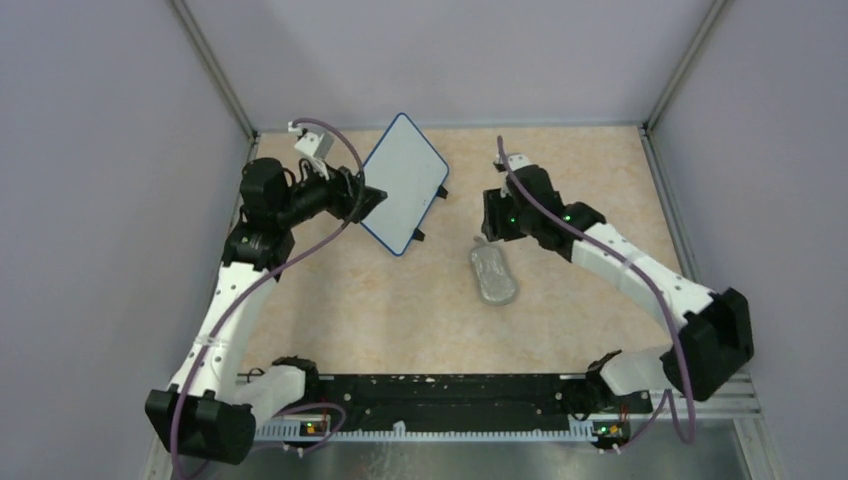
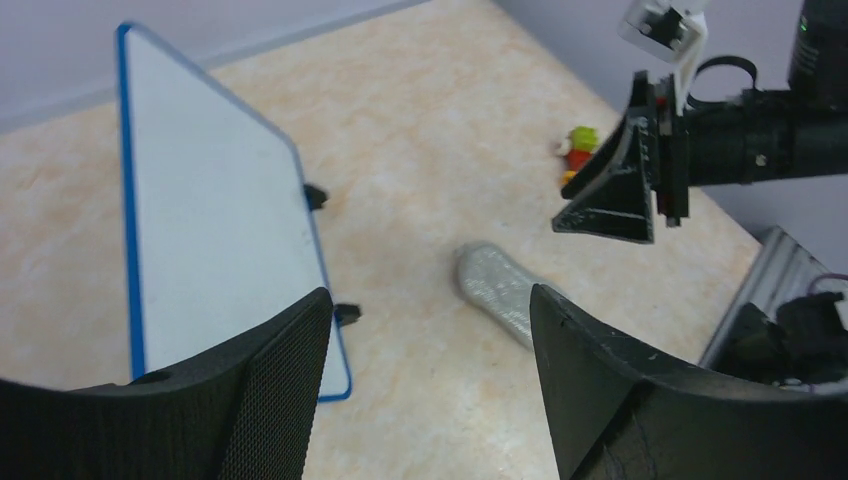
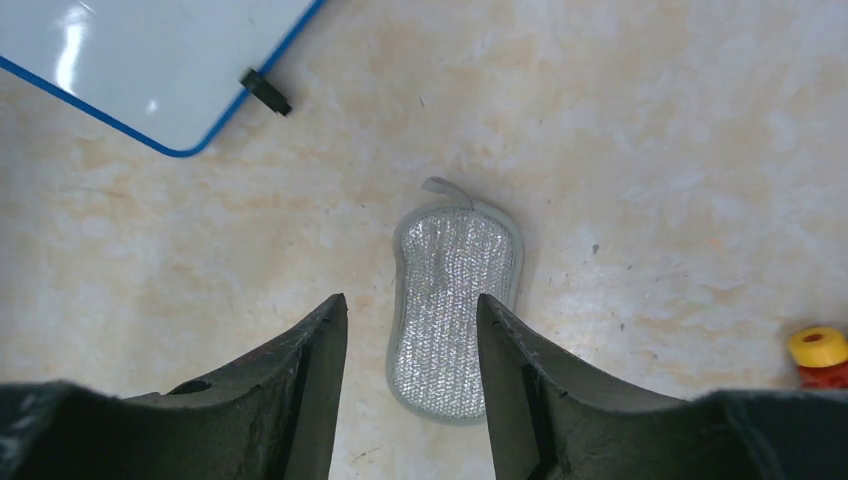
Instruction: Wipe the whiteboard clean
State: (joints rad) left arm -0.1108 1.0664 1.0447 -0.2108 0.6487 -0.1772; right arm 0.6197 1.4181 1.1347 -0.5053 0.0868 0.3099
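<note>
Beige desk, whiteboard looks blank. Your left tool is open beside its edge, and your right tool is open above the grey pad.

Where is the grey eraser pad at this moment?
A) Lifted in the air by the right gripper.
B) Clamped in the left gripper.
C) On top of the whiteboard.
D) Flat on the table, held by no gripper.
D: the eraser pad lies flat on the table beside the whiteboard, and the right gripper over it has its jaws apart, not closed on it.
</note>
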